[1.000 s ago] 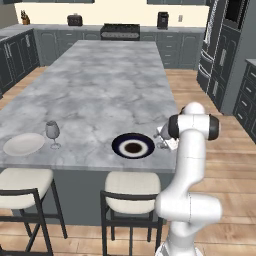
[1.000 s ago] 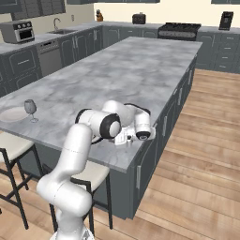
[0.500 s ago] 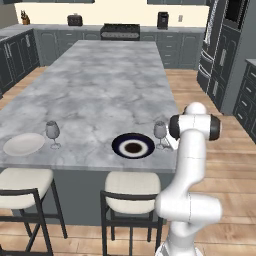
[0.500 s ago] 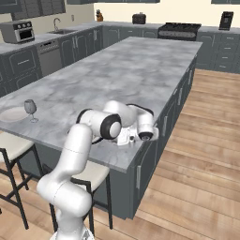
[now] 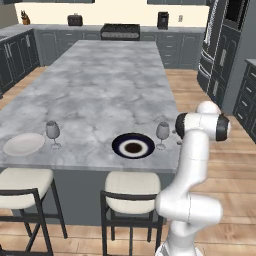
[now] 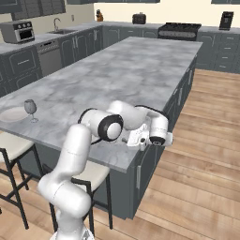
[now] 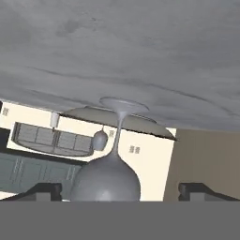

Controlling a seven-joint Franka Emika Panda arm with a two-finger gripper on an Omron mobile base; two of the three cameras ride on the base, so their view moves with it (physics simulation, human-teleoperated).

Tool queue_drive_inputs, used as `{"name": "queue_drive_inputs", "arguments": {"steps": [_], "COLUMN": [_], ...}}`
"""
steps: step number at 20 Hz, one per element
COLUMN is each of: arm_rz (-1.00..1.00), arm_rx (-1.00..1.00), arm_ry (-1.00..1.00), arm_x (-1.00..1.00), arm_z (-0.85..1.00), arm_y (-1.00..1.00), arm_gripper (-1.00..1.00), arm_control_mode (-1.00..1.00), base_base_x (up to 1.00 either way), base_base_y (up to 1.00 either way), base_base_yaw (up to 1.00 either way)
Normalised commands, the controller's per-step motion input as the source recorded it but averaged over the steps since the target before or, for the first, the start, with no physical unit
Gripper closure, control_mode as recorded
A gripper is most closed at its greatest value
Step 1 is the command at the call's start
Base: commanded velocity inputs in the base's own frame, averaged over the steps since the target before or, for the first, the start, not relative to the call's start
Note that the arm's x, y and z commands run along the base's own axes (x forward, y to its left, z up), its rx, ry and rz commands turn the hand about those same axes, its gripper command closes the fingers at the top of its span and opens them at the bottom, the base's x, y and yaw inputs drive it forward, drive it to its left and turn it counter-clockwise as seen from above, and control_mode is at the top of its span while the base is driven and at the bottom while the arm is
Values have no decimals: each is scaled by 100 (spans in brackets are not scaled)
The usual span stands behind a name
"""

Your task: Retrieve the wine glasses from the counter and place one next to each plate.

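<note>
From the left base camera, the marble island carries a navy plate near its front edge, and a wine glass stands upright just to the plate's right, foot on the marble. The arm's thick white wrist sits right beside that glass and the dark fingertips poke out to the wrist's left, with a gap between them and the glass. Far to the left lies an off-white plate with a second wine glass standing just beside it on its right. From the right base camera, the arm's elbow and forearm lie across the near corner of the island and hide most of the navy plate and the near glass; the white gripper hand shows beside the wrist body, its dark fingertips in view. The off-white plate is cut by the left edge of this view, with its glass upright next to it. Behind, the counter with its sink tap shows dimly. The hand camera is rolled upside down, so the marble fills the top. The near glass hangs from it, foot flat on the stone, bowl partly lost below the frame. The two dark fingertips stand wide apart, well clear of the bowl on either side, gripping nothing. The navy plate shows edge-on behind the stem, and the far glass is a tiny shape beyond.
</note>
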Motion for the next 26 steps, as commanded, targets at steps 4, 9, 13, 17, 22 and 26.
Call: {"name": "queue_drive_inputs", "arguments": {"steps": [4, 9, 13, 17, 22, 26], "arm_rz": [-16, 0, 0, 2, 1, 5], "arm_rx": [0, 0, 0, 1, 3, 4], "arm_ry": [-21, -32, -28, -19, -21, -37], "arm_x": [-93, -62, -61, -68, -98, -100], "arm_z": [96, 100, 100, 100, 85, 62], "arm_y": [-26, 0, 0, 16, 25, 24], "arm_gripper": [-100, -100, -100, -100, -100, -100], "arm_control_mode": [-100, -100, -100, -100, -100, -100], "base_base_x": [0, 0, 0, 0, 0, 0], "base_base_y": [0, 0, 0, 0, 0, 0], "base_base_yaw": [0, 0, 0, 0, 0, 0]}}
